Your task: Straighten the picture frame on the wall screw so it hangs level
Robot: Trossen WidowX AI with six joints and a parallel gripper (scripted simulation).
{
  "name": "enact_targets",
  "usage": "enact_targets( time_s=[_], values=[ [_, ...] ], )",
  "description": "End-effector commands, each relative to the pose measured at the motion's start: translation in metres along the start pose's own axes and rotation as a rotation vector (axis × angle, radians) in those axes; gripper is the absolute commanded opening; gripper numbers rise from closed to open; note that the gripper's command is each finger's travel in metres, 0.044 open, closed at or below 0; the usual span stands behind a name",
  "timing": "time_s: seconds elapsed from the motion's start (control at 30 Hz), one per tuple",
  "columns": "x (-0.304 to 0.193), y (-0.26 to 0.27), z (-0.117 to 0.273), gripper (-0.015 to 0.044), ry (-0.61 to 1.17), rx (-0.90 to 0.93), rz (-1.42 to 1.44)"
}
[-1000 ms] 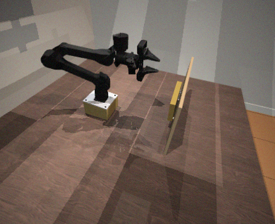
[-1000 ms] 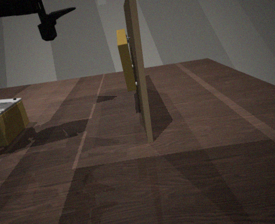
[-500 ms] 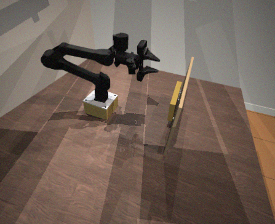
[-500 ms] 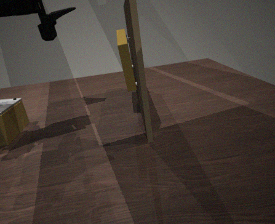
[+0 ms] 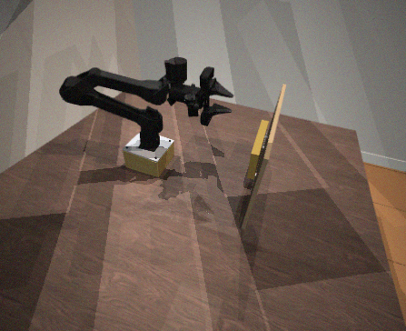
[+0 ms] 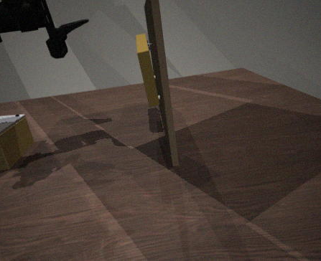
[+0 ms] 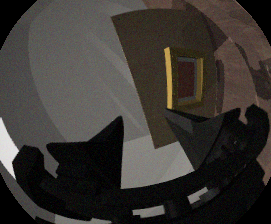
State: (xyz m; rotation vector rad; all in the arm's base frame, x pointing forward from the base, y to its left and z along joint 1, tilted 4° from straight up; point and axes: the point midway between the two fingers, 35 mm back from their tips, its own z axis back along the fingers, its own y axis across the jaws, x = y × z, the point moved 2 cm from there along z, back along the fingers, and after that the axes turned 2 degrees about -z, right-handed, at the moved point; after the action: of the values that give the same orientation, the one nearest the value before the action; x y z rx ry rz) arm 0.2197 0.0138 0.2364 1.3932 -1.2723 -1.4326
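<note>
The yellow picture frame [image 5: 260,141] [image 6: 148,77] [image 7: 169,80] hangs on the near face of an upright panel [image 5: 279,105] [image 6: 161,64] [image 7: 141,60]. A dark red picture shows inside it in the wrist view. There its side bars do not run parallel to the panel's slanting left edge, but the wide-angle view bends lines, so I cannot tell which side is higher. A small piece of grey screw [image 6: 149,44] shows behind the frame's top; the notched strip is hidden. My gripper [image 5: 232,103] [image 7: 143,115] is open and empty, short of the frame and above its top.
The panel stands upright on the wooden table [image 5: 155,264] [image 6: 76,215], side-on to the top and exterior views. The arm's base [image 5: 148,159] [image 6: 8,147] sits to the left of it. Shadows of the arm and panel fall across the table top.
</note>
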Motion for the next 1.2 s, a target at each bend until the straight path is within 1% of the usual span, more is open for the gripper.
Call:
enact_targets(
  time_s=[0.0, 0.8, 0.93, 1.17],
  values=[
    [0.009, -0.032, 0.006, 0.026, -0.009, -0.013, 0.006],
    [0.012, -0.034, 0.004, 0.026, -0.009, -0.012, 0.006],
    [0.011, -0.035, -0.005, 0.026, -0.009, -0.011, 0.006],
    [0.008, -0.046, -0.031, 0.026, -0.009, -0.01, 0.006]
  ],
)
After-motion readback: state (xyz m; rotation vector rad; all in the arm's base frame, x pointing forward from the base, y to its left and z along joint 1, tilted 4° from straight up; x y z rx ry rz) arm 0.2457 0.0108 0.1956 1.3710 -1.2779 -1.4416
